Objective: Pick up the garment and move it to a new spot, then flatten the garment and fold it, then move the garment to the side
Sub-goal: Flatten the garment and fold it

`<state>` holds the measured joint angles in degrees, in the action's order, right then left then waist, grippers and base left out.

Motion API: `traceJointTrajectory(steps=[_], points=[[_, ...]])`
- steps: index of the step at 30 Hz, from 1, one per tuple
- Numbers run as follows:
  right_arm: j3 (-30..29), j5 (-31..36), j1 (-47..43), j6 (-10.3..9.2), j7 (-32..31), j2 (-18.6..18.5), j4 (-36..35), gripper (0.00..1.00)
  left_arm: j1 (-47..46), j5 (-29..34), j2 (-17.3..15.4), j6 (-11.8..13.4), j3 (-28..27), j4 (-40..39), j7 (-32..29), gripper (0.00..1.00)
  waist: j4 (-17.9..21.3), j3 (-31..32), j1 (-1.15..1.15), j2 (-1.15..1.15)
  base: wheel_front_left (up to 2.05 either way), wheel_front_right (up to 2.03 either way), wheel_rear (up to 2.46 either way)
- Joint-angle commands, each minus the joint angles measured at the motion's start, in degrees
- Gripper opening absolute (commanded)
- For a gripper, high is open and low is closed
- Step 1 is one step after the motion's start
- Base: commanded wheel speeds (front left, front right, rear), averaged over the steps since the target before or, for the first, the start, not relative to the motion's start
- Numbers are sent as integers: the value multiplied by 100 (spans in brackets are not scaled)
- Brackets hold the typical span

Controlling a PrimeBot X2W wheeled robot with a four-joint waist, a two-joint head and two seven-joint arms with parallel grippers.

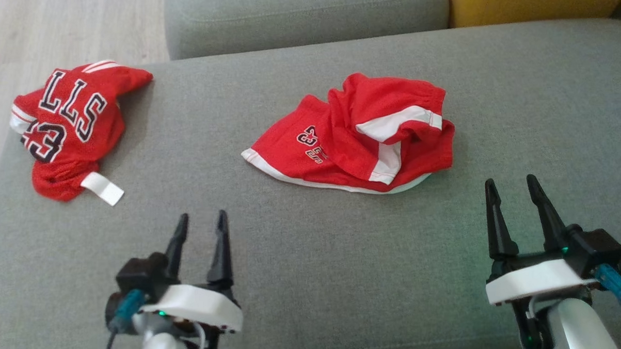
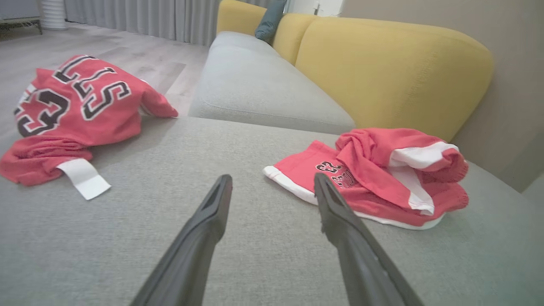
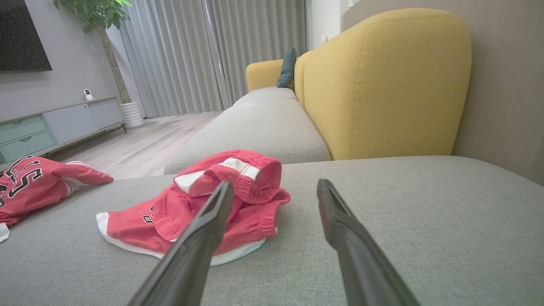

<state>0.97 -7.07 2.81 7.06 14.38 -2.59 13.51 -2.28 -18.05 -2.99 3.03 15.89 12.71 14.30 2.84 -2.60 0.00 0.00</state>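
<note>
We find the crumpled red shorts (image 1: 355,137) mid-cushion on the grey sofa (image 1: 314,277), with a red jersey (image 1: 71,131) well apart at the far left. The left gripper (image 1: 202,215) and right gripper (image 1: 510,180) sit nearer, fingers spread, holding nothing.

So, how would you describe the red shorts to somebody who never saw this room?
Start from the wide grey sofa seat in front of the yellow backrest. The shorts lie crumpled near its middle, while the jersey lies at its left edge. Unlike the jersey with its large black letters, the shorts show white side stripes, a gathered waistband and only a small print.
</note>
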Motion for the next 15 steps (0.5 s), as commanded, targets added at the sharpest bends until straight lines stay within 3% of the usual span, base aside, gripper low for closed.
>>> traceJointTrajectory(steps=[1, 15], points=[[138, -27, 161, 43, 62, -29, -207, 100, -242, -33, 11, -20, -70, -163, 70, 100, 47, -65, 0, 0, 0, 0, 0], [351, -118, 538, 43, 62, -29, -293, 100, -1783, -339, 11, -271, 1784, 817, 70, 100, 865, -910, 0, 0, 0, 0, 0]])
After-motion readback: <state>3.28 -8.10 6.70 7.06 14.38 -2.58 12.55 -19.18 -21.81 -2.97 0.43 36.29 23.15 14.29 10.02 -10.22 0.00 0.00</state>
